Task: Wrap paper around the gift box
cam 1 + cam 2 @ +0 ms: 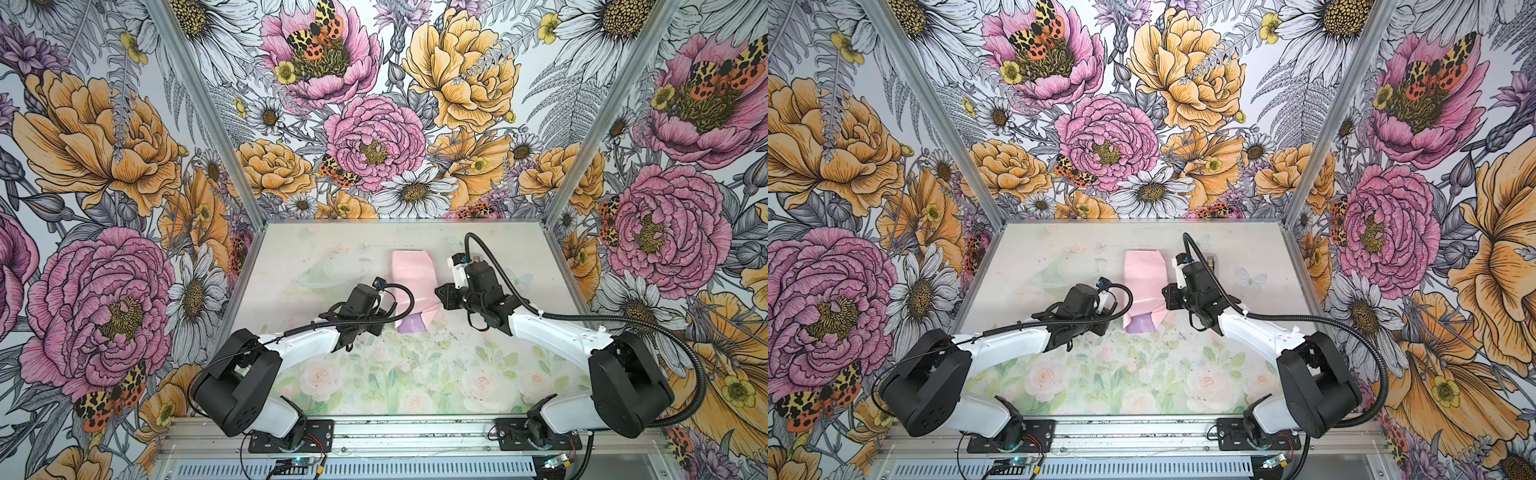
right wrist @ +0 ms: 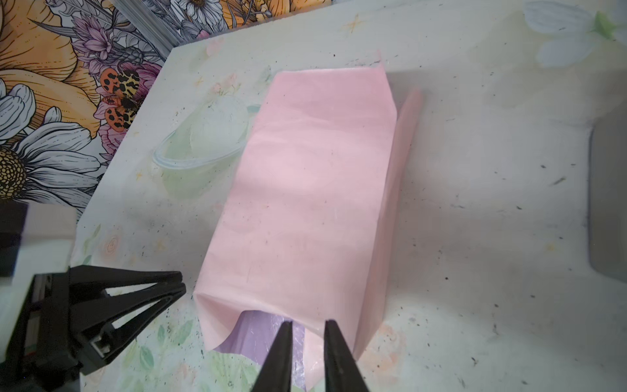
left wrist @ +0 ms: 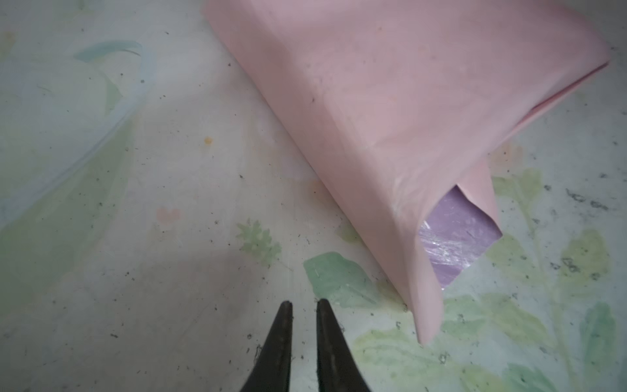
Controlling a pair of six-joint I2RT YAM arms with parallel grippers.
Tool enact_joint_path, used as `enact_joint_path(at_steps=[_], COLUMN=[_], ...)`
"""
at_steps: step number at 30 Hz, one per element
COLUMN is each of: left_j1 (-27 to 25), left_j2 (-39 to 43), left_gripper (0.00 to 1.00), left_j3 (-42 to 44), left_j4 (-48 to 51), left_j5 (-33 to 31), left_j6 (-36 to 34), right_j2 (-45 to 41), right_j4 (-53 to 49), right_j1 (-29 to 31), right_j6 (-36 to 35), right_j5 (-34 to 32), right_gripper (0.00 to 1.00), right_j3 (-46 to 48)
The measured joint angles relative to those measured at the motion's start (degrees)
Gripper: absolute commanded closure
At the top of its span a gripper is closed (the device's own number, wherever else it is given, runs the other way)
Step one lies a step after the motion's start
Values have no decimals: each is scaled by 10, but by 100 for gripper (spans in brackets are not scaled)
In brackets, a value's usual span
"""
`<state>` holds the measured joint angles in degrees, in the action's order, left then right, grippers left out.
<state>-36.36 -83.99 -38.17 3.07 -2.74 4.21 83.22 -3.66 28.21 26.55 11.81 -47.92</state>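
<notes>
The paper (image 1: 411, 282) (image 1: 1144, 278) lies on the table as a long folded tube, pale pink outside. Its lilac inner face (image 3: 454, 237) (image 2: 254, 336) shows at the open near end. The gift box is hidden, presumably inside the paper. My left gripper (image 3: 304, 302) (image 2: 181, 283) hovers over bare table just left of that near end, jaws a narrow gap apart with nothing between them. My right gripper (image 2: 309, 322) (image 1: 441, 296) is over the near end's opening, jaws slightly apart, the fingertips (image 2: 286, 325) well above the paper, clear of the pink flap.
A grey object (image 2: 607, 203) sits on the table to the right of the paper, partly cut off. Floral walls with metal posts (image 1: 257, 224) close in the back and sides. The table (image 1: 415, 374) carries a faded flower print.
</notes>
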Motion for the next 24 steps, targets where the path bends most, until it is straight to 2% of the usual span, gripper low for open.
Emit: enact_joint_path(at_steps=[9,24], left_j1=[-13,-41], left_j2=[-29,-66], left_gripper=[86,87], left_j3=[53,56], left_j4=[-92,-196], left_j5=[34,65], left_j6=[40,49], right_j2=[75,79], right_j4=[-4,-4], right_j1=[0,0], right_j6=[-12,-12], right_j5=[21,22], right_gripper=[85,87], right_j3=[-27,-32])
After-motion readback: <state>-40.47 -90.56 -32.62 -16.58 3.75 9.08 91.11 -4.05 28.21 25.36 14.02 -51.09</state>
